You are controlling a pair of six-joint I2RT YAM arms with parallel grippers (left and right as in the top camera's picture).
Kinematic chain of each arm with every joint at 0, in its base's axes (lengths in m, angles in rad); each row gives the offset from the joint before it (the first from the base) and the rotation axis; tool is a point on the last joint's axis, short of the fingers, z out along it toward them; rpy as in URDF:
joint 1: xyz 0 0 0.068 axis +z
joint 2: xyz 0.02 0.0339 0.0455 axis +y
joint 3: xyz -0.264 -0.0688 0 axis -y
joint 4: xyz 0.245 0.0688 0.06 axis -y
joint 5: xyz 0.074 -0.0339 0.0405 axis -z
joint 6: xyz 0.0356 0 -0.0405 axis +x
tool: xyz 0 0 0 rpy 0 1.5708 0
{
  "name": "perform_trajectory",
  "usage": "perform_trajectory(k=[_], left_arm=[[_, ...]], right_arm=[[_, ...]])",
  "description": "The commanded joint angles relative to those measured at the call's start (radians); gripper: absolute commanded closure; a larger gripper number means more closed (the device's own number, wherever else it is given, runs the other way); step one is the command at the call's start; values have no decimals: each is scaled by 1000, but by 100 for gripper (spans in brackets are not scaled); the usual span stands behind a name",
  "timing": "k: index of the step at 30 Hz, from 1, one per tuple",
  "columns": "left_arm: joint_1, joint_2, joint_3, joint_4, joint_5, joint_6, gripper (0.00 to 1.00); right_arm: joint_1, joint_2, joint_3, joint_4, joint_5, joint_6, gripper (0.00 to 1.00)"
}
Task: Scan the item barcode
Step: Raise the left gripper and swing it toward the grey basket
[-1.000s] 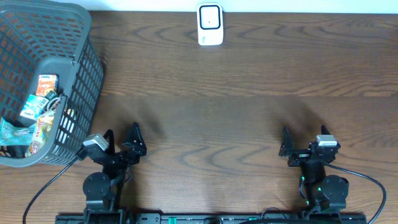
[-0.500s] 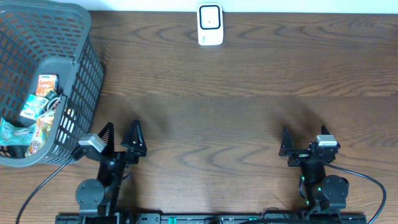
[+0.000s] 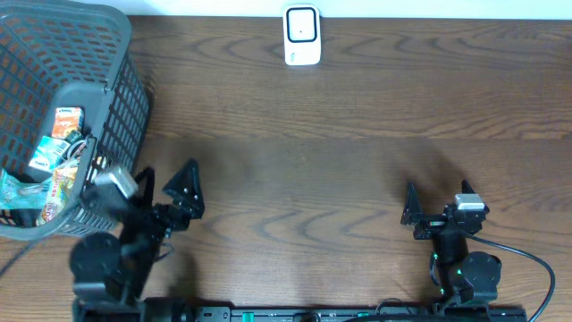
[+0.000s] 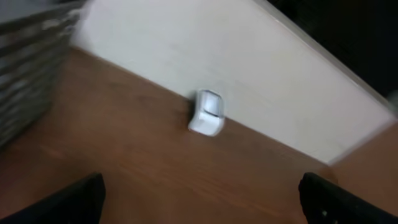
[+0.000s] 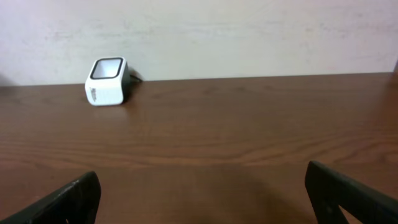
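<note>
Several packaged items (image 3: 55, 154) lie inside the grey mesh basket (image 3: 89, 91) at the left edge of the table. A white barcode scanner (image 3: 302, 36) stands at the far middle edge, also seen in the left wrist view (image 4: 207, 112) and the right wrist view (image 5: 107, 81). My left gripper (image 3: 166, 181) hovers just right of the basket, open and empty; its view is tilted and shows the scanner and the wall beyond the wood between the fingers (image 4: 202, 205). My right gripper (image 3: 436, 199) is held above the table at the near right, open and empty (image 5: 205, 200).
The basket's tall wall stands close to the left arm's left side. Cables trail from both arm bases at the near edge. A pale wall rises behind the scanner. Bare wood lies between the arms and the scanner.
The left arm has lifted, its gripper staying open. The right arm has not moved.
</note>
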Motion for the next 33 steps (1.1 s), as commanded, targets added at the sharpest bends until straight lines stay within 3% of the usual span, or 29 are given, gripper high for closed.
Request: perform_trajectory(k=[1, 10, 17, 20, 24, 27, 33], left_arm=[[-5, 89, 120, 21, 234, 44, 2], [-5, 125, 137, 56, 397, 40, 2], [-5, 163, 174, 45, 397, -41, 2], [-5, 232, 248, -34, 397, -23, 2], [-5, 378, 406, -281, 396, 145, 2], [-5, 487, 492, -433, 377, 186, 2], [-5, 611, 509, -466, 378, 166, 2]], right_arm=[[-8, 0, -1, -5, 8, 10, 1], [-8, 0, -1, -5, 8, 10, 1], [-8, 0, -1, -5, 8, 10, 1], [-8, 0, -1, -5, 8, 10, 1], [-8, 0, -1, -5, 8, 10, 1], [-8, 0, -1, -5, 8, 10, 1], [-8, 0, -1, -5, 8, 10, 1]])
